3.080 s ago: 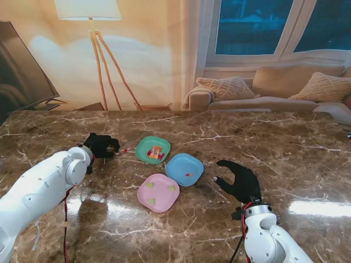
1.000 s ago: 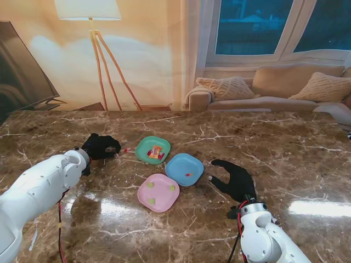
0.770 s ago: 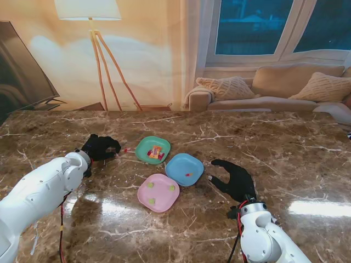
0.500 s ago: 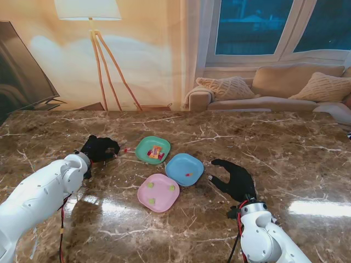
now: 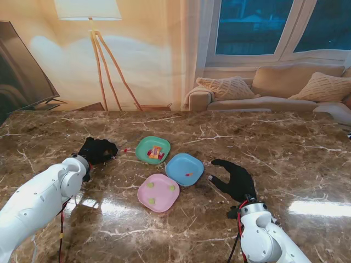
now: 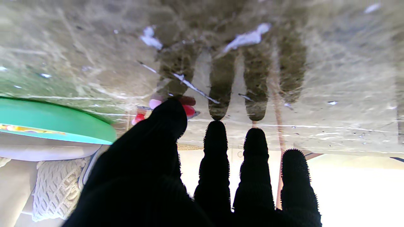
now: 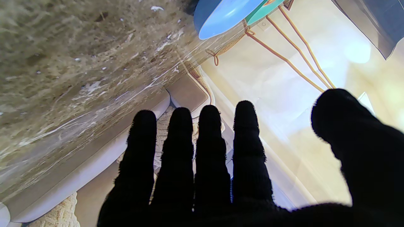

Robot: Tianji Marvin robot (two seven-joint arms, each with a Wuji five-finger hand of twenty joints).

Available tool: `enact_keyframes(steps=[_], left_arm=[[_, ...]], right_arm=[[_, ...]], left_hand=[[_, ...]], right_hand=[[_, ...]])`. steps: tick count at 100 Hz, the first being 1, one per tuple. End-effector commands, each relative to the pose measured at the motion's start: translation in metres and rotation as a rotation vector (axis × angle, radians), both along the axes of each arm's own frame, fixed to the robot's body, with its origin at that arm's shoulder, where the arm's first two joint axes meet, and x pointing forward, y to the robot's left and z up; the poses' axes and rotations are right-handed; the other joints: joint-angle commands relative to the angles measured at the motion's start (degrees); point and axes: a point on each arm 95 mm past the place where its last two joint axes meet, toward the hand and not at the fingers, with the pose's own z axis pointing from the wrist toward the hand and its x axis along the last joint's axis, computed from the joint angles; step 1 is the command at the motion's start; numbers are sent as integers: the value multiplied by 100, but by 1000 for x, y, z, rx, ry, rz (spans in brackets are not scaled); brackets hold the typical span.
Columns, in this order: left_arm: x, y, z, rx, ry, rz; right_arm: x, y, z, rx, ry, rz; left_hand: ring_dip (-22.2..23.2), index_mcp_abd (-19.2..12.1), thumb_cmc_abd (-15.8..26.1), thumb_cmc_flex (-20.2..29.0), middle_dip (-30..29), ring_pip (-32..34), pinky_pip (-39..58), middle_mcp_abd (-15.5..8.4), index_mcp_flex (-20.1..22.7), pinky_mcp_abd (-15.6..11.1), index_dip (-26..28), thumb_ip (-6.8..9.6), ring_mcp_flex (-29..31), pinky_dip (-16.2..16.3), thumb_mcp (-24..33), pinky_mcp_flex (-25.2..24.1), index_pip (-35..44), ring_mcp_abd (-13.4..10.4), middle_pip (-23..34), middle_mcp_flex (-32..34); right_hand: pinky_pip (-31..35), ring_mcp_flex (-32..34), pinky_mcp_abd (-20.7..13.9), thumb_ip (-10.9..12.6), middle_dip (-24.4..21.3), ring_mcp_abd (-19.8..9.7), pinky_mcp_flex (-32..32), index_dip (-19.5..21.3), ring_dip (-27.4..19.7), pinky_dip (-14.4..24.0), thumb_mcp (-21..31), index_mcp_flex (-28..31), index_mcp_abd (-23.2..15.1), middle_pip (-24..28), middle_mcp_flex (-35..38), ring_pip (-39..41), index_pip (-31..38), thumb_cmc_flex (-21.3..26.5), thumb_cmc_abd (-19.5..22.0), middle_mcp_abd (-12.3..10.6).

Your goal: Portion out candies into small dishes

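The left hand (image 5: 97, 150) sits in the left middle of the stand view, on the worktop (image 5: 307, 159) just beside the green dish (image 5: 153, 149), probably because a loose red candy (image 5: 125, 149) lies on the marble between the hand and that dish and must be collected. In the left wrist view the thumb (image 6: 167, 119) reaches the candy (image 6: 189, 109), while the other three visible fingers (image 6: 216, 138) are stretched straight and a little apart, with their tips near the marble; it seems the candy is touched or nearly touched but not clearly pinched, and whether it is really gripped cannot be told. The right hand (image 5: 237, 179) rests in the lower right part of the stand view, near the blue dish (image 5: 185, 169), with its fingers spread and nothing between them; it looks like it waits there in order to stay out of the way. The three dishes stand close together in the centre of the frame, so each is easy to reach. The green dish holds a small heap of mixed candies (image 5: 156, 153), red, yellow and orange; the blue dish holds one small piece, and the pink dish (image 5: 158, 192) in the lower centre carries a few greenish candies (image 5: 151, 185). The loose candy itself looks red with a paler pink end, small and glossy, and its shape is too small to describe further.
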Motion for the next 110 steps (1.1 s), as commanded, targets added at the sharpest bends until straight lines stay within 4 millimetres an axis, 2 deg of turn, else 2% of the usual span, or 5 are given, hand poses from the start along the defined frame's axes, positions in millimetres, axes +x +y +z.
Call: enact_keyframes(steps=[1, 110], left_arm=[[-16, 7, -23, 33, 63, 3], [-19, -5, 13, 35, -35, -32]], right_arm=[[-4, 0, -6, 5, 22, 0], [-5, 1, -7, 14, 19, -3]], left_hand=[[91, 61, -356, 283, 212, 79, -121, 59, 301, -75, 53, 86, -38, 5, -41, -117, 254, -41, 532, 672], [90, 33, -393, 279, 255, 37, -151, 70, 286, -61, 58, 104, -1, 33, 30, -113, 300, -21, 463, 697]], right_hand=[[-110, -130, -28, 85, 72, 71, -31, 24, 60, 93, 134, -43, -142, 1, 73, -18, -26, -167, 110, -60], [-114, -133, -31, 84, 74, 78, -32, 25, 60, 93, 134, -34, -145, 2, 79, -18, -19, -164, 106, -45]])
